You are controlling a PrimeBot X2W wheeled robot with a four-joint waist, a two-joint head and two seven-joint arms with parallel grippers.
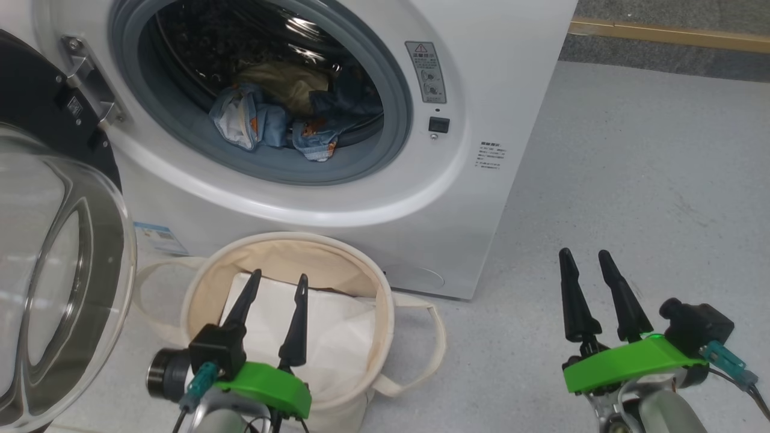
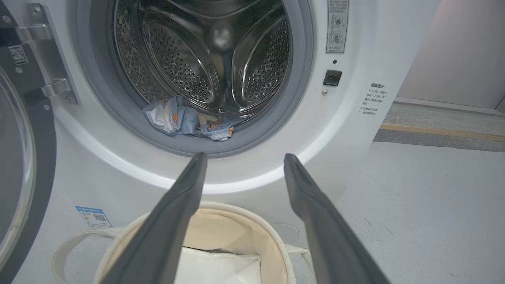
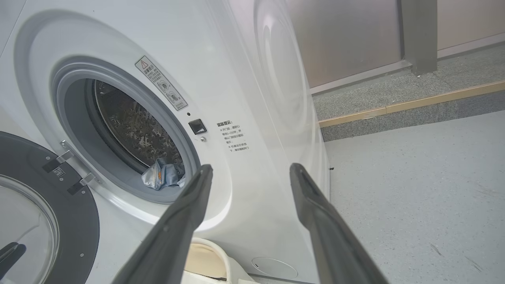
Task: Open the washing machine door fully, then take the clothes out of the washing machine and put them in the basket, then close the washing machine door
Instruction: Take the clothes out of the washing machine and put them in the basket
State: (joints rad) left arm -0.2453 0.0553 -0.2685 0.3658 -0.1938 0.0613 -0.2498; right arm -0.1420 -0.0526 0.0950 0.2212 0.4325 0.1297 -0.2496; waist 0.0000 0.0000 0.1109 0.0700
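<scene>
There is one washing machine [image 1: 373, 198], one door [image 1: 54, 288], one basket [image 1: 328, 264] with two loop handles, one folded white sheet [image 1: 337, 337] and two end effectors, each with two dark fingers. The clothes [image 1: 271, 123] form a single crumpled heap; it may be two garments or more, but the folds make that hard to count. The left end effector [image 1: 280, 275] hangs over the mouth of the basket with its fingers spread wide, holding nothing and touching nothing. The right end effector [image 1: 583, 252] is over the bare grey floor [image 1: 631, 180] to the right of the washing machine, equally spread and empty, well apart from everything. The clothes are light blue fabric with small orange-brown printed figures and a pale lining showing at one fold in front, with khaki and dark navy fabric behind. They lie at the bottom front of the perforated steel drum, with their near edge on the grey rubber gasket. The door is swung out on its hinge at the left of the opening, black rim and domed clear glass facing the room. The cream basket stands on the floor just in front of the washing machine, below the opening, with the white sheet inside it. A small blue label [image 1: 157, 237] sits low on the white front.
</scene>
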